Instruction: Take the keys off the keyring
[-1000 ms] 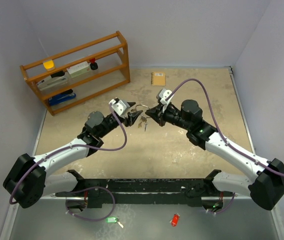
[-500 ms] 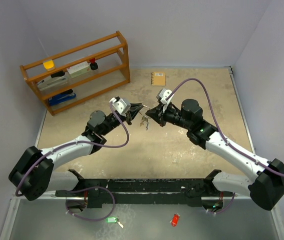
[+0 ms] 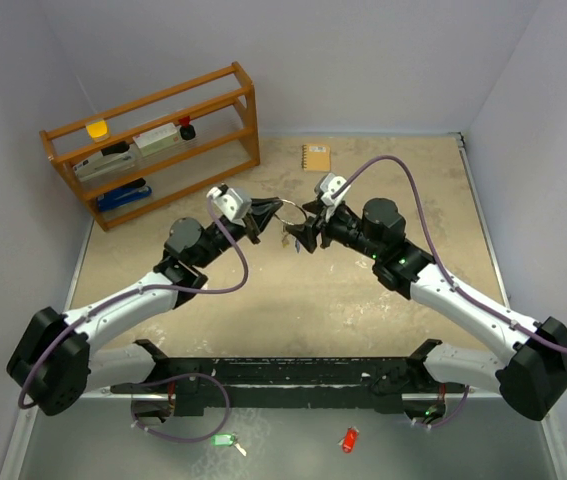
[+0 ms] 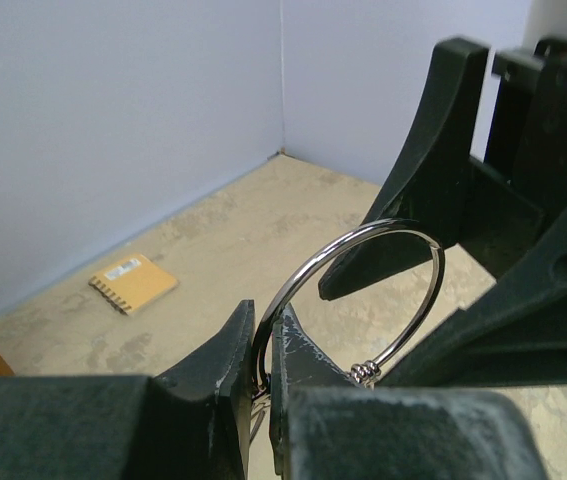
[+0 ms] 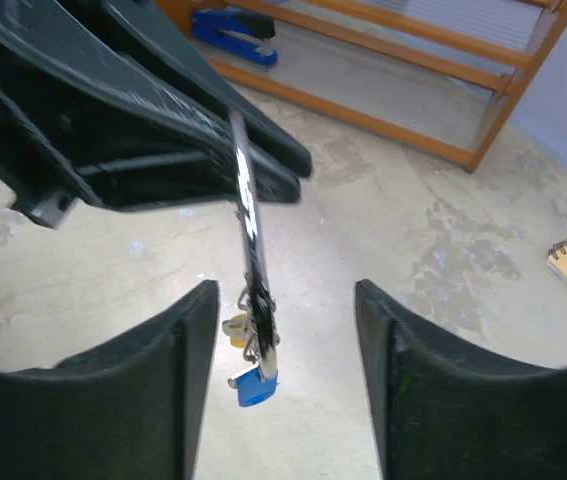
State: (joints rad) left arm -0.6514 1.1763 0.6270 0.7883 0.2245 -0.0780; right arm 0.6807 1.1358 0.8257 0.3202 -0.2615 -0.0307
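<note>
Left gripper (image 4: 263, 332) pinches the thin silver wire keyring (image 4: 333, 246); right gripper (image 5: 283, 292), jaws wide, straddles it; best nip one of the small silver and blue-headed keys (image 5: 252, 372), then thread it off.

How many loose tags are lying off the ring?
2: green tag left, red tag right, both on the grey strip at the near edge. Others could be hidden from view.

The keyring (image 3: 289, 211) hangs above the middle of the table (image 3: 343, 320), with the left gripper (image 3: 266, 214) touching its left side and the right gripper (image 3: 301, 235) just to its right. The keys (image 5: 254, 378) dangle beneath the keyring. A notebook (image 3: 316, 157) lies behind the keyring, a shelf rack (image 3: 153, 140) stands well behind and left of it, and two tags (image 3: 223, 439) (image 3: 348, 439) lie far in front.
</note>
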